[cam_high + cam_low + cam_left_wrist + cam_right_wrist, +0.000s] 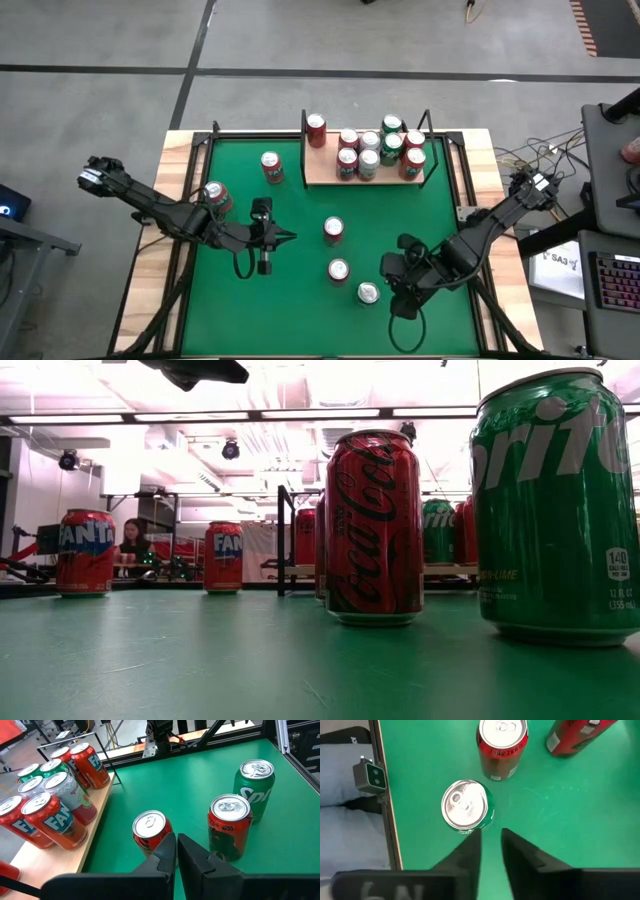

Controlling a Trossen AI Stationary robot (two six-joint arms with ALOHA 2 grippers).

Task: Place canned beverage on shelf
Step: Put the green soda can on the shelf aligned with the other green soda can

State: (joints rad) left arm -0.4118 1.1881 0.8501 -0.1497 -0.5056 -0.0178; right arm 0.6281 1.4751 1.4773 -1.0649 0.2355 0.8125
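A green Sprite can [465,805] stands on the desk [300,300] just ahead of the right gripper [491,842], whose jaws stand slightly apart, holding nothing. A Coke Zero can [501,745] stands beyond it. The left gripper [176,851], jaws closed and empty, points at a red can [151,831]. The low view reads "Fanta" on a far can [86,552]. The shelf [365,170] at the desk's far edge carries red and green cans.

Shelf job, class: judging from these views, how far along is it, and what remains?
Done: about eight cans stand on the shelf. In hand: nothing; the right pincer, slightly apart, sits beside the green can, and the left pincer is shut and empty. Left: five cans on the felt.
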